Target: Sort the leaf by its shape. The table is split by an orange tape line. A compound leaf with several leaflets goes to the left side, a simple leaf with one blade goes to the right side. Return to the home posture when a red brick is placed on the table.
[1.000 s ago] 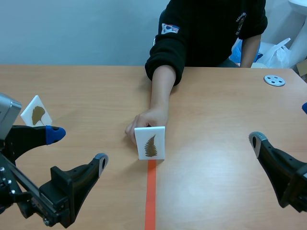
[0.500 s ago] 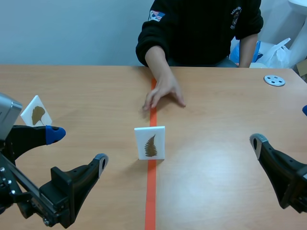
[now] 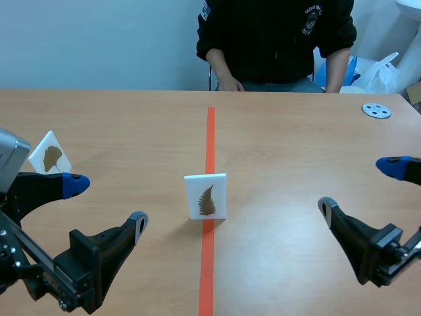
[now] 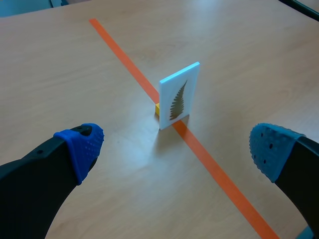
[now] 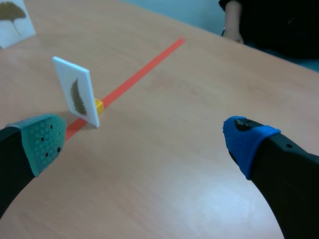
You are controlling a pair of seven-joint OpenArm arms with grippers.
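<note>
Left gripper (image 3: pixel 106 203): released, fingers spread wide with nothing between them; it hangs low over the near left part of the table (image 3: pixel 131 125).
Left fingertips (image 4: pixel 82 148): blue dotted pads, one to each side of the card ahead and well apart from it.
Right gripper (image 3: pixel 360 187): released as well, jaws wide and holding nothing, low over the near right part of the table.
Right pads (image 5: pixel 44 141): one grey-green, the other blue, neither touching anything.
Fern card (image 3: pixel 206 196): a white card printed with a brown frond of many leaflets; it stands upright on the orange tape line (image 3: pixel 210 131), between the two grippers and ahead of both.
Yellow block (image 5: pixel 98 105): small, at the card's foot on its far side, touching the card and sitting on the tape.
Ginkgo card (image 3: pixel 49 155): a white card with a brown fan-shaped single leaf, standing on the left side, just beyond the left gripper.
Grey disc (image 3: pixel 376 110): round, with holes, lying flat at the far right of the table.
Person (image 3: pixel 276 39): seated across the table in a black top, hands back at the far edge.
White plastic bag (image 3: pixel 385 72): behind the table's far right corner.
</note>
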